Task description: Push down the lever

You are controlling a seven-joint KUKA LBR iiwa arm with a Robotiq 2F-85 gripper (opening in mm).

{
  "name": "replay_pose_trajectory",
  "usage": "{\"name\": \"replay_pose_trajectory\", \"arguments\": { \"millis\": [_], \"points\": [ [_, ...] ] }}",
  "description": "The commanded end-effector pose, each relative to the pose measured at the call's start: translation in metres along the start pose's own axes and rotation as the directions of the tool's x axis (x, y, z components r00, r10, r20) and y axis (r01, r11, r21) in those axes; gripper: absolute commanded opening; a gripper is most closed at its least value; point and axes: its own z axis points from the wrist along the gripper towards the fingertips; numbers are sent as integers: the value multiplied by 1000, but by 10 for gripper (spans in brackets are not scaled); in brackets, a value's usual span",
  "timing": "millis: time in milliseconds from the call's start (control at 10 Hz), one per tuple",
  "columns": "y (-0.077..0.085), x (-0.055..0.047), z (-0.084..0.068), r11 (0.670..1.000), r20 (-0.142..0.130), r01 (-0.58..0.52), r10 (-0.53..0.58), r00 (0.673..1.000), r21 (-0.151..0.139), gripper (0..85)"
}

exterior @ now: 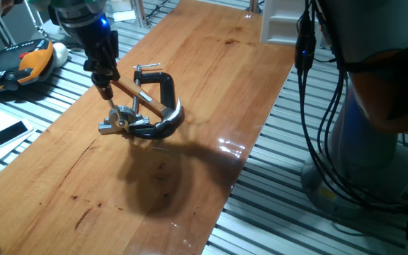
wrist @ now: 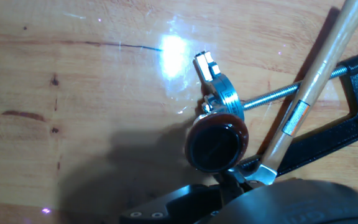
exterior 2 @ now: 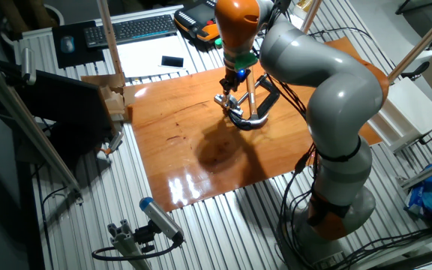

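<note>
The lever (wrist: 217, 145), its dark red-brown knob facing the hand camera, was seen on its silver fitting (wrist: 219, 94) beside the black C-clamp (exterior: 161, 91) and hammer (wrist: 309, 93). The gripper (exterior: 104, 86) was positioned directly above; its fingers were fully shut.

In the hand view you see the lever (wrist: 217, 144) end-on: its dark knob fills the middle and hides the rod behind it. The C-clamp (wrist: 347, 118) and the hammer handle (wrist: 319, 74) run off the right and top edges. The gripper (exterior: 107, 91) is small in both fixed views, its jaws fully shut, and the arm hides part of the counter (exterior 2: 201, 150) there.
</note>
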Motion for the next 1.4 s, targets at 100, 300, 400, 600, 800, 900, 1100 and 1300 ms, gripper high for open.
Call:
{"name": "replay_pose_trajectory", "arguments": {
  "millis": [100,300,400,600,800,900,1100,1300],
  "points": [
    [6,-5,0,1000,-4,-7,7,1000,-2,0],
    [14,-9,0,1000,-6,-16,16,1000,-4,0],
    [17,-12,1,1000,-4,-16,16,1000,-5,0],
    [18,-16,2,1000,-3,-14,14,1000,6,0],
    [22,-22,4,1000,-9,-12,12,1000,4,0],
    [25,-24,6,1000,-8,-13,13,1000,-2,0],
    [28,-30,10,1000,-9,-15,15,1000,-3,0],
    [25,-25,7,1000,-6,-14,14,1000,5,0]
  ]
}}
